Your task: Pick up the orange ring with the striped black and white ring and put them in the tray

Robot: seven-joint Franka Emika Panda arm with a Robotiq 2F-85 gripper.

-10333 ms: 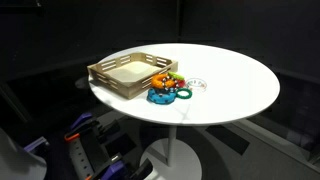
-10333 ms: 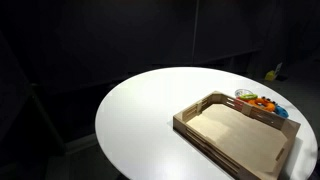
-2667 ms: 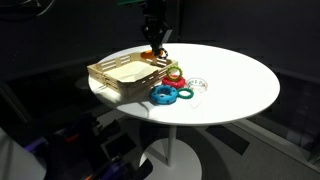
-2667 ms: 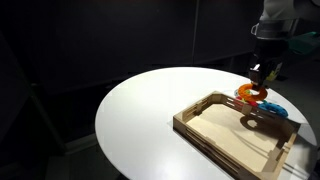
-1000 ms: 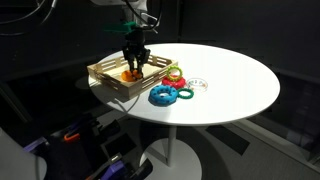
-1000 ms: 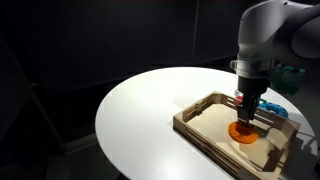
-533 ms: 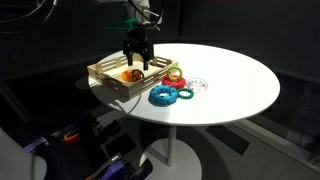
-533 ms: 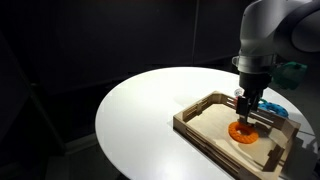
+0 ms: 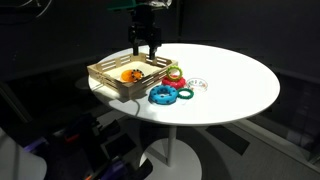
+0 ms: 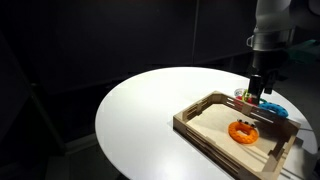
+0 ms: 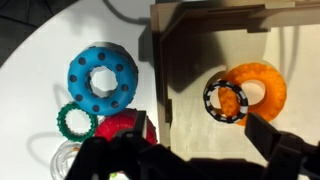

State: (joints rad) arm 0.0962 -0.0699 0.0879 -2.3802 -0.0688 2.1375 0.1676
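Backed gripper [image 9: 146, 52] up since earlier, spread and empty, leaving bright orange plastic ring [image 11: 260, 88] in tan wooden tray [image 11: 210, 15]; probably light, stiff, pinch across band

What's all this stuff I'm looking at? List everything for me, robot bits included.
table: one, white, round, carries everything
tray: one, light tan wood, on the table
orange ring: one, orange, inside the tray
striped ring: one, black and white, lying on the orange ring
blue ring: one, blue, on the table beside the tray
green ring: one, green, small, next to the blue ring
red ring: one, red, beside the tray
clear ring: one, see-through, on the table
robot arm: one, pale grey, above the tray
fingers: two, dark, open, empty
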